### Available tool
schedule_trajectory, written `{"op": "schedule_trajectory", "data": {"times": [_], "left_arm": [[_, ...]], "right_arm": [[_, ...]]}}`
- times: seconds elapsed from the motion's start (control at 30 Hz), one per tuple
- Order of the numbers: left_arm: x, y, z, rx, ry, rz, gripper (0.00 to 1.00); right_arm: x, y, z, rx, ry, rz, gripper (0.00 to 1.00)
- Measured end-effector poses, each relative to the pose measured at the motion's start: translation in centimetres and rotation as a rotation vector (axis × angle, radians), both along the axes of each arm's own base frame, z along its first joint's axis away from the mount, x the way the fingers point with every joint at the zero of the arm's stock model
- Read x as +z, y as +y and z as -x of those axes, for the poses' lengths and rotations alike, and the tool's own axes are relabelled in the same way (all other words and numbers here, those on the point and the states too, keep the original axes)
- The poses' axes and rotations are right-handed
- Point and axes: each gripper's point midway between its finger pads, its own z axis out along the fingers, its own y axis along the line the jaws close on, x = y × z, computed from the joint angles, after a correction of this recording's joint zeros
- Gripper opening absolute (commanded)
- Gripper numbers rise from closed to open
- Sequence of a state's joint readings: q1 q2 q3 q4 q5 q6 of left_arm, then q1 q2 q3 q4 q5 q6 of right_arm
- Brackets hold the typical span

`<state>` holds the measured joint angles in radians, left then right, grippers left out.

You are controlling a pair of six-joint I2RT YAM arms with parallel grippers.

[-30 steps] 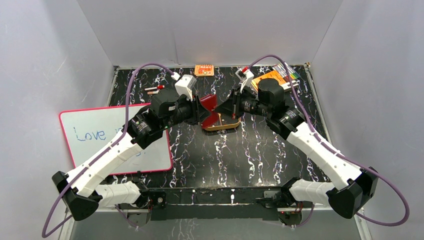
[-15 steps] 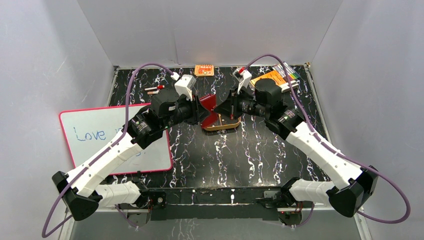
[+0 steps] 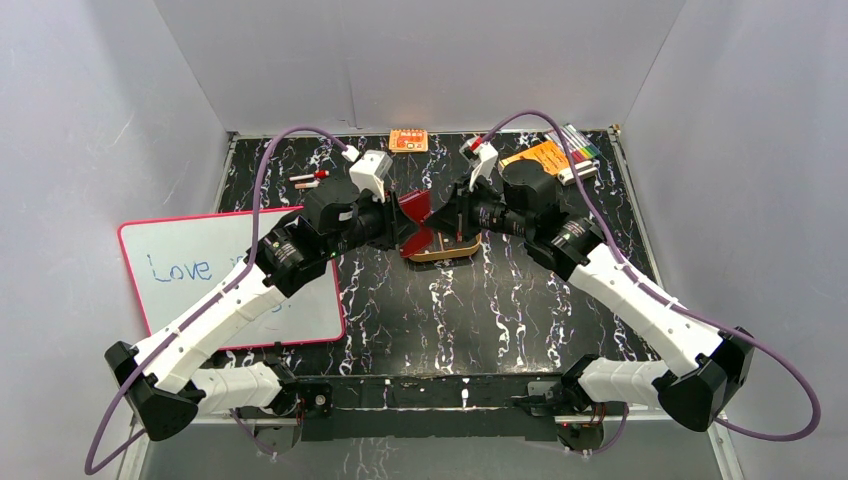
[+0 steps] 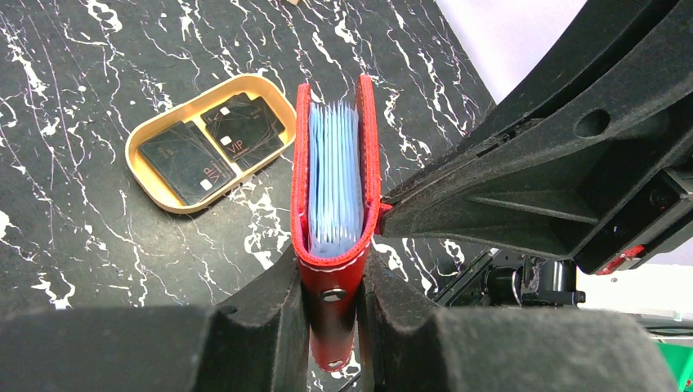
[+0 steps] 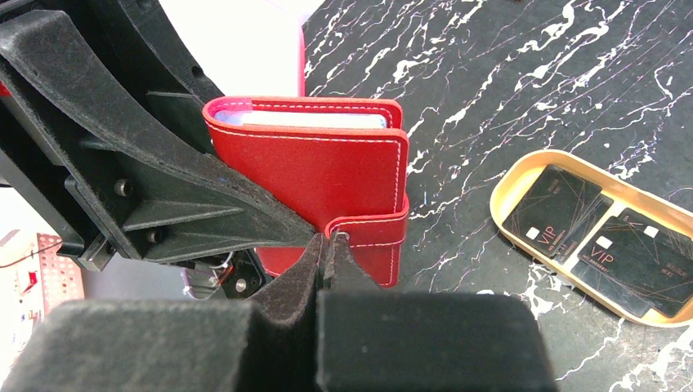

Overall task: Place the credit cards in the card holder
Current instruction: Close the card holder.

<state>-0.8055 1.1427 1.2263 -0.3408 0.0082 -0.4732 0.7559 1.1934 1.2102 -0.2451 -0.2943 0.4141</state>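
Note:
My left gripper (image 3: 403,226) is shut on the spine end of the red card holder (image 3: 416,210) and holds it above the table, slightly open, with light blue inner pockets (image 4: 333,184) showing. In the left wrist view the jaws (image 4: 333,263) clamp the card holder (image 4: 335,306) from both sides. My right gripper (image 5: 325,245) is shut on the card holder's snap tab (image 5: 372,233). Two dark credit cards marked VIP (image 4: 186,161) (image 4: 243,126) lie in the tan oval tray (image 4: 163,202) below; they also show in the right wrist view (image 5: 560,212) (image 5: 633,261).
A whiteboard (image 3: 230,275) with writing lies at the left. An orange patterned packet (image 3: 408,140) sits at the back edge. An orange booklet (image 3: 540,155) and coloured markers (image 3: 580,145) lie back right. Small red and white items (image 3: 310,178) lie back left.
My right gripper has shifted a little to the left, closer in on the card holder. The left arm and the card holder have stayed in place.

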Motion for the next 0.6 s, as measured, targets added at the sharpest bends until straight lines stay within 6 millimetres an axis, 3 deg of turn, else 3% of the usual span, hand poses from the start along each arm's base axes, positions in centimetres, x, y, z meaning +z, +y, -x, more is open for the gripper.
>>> {"op": "schedule_trajectory", "data": {"times": [0.6], "left_arm": [[0.49, -0.19, 0.03, -0.016, 0.011, 0.036, 0.00]], "right_arm": [[-0.11, 0.32, 0.28, 0.007, 0.001, 0.003, 0.00]]}}
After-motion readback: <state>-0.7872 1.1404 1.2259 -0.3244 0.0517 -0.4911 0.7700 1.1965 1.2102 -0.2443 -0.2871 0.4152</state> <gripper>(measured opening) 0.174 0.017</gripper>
